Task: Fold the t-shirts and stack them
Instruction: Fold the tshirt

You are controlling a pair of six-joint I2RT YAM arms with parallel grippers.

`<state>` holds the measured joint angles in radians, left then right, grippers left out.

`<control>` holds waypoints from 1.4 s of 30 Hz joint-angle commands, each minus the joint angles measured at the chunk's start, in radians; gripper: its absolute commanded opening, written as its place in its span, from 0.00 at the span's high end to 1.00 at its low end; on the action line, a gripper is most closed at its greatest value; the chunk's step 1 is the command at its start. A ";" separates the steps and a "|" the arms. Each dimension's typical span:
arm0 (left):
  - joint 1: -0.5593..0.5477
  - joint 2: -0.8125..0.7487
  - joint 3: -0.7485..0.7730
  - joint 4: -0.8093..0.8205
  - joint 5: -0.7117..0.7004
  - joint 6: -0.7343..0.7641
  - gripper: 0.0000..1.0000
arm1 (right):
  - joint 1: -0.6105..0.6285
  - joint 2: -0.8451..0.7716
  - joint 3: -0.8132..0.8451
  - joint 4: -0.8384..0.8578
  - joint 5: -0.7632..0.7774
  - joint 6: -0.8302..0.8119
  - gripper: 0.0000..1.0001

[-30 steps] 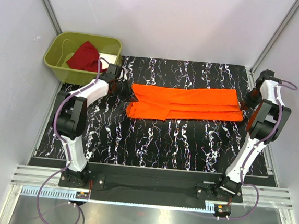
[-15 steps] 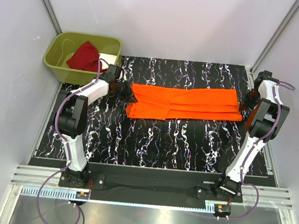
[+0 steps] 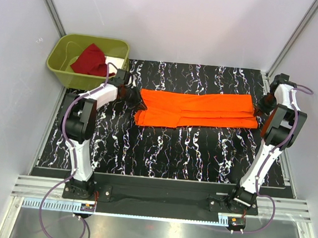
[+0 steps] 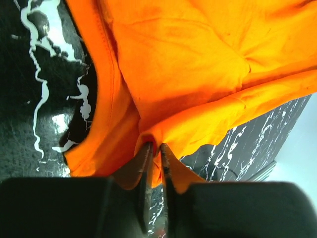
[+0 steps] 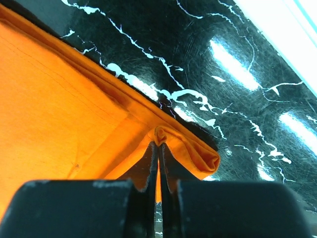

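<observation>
Far left, beyond the table's back corner: olive-green bin (image 3: 63, 69), something white inside and, beside it, the dark red t-shirt (image 3: 90, 59), crumpled and unfolded, lying well apart from the other shirt. Next, on the black white-veined table (image 3: 173, 148): left gripper (image 3: 135, 97), arm stretched out low over the surface, set at the left end of the orange t-shirt (image 3: 199, 108). In the left wrist view the jaws stand narrow, with a slim gap between them and a raised fold of orange cloth caught at their tips; a hemmed edge of the shirt runs beside it over bare tabletop. Centre: the orange t-shirt itself, folded lengthwise into a long flat band lying across the far half of the table, its left end wider and layered, with a crease running along its length. Right: right gripper (image 3: 258, 109), at the shirt's right end near the table edge. In the right wrist view its jaws are almost touching, pinching a small rolled corner of orange cloth by the hem.
</observation>
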<state>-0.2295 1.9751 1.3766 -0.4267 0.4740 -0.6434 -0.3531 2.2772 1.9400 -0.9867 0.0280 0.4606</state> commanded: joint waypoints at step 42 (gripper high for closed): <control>-0.047 -0.154 -0.139 0.040 -0.112 0.234 0.88 | 0.519 -0.208 -0.394 0.450 -0.456 0.319 1.00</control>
<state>-0.2802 1.8500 1.2144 -0.4145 0.4072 -0.4355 0.1455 2.0762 1.5566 -0.5819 -0.4023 0.7490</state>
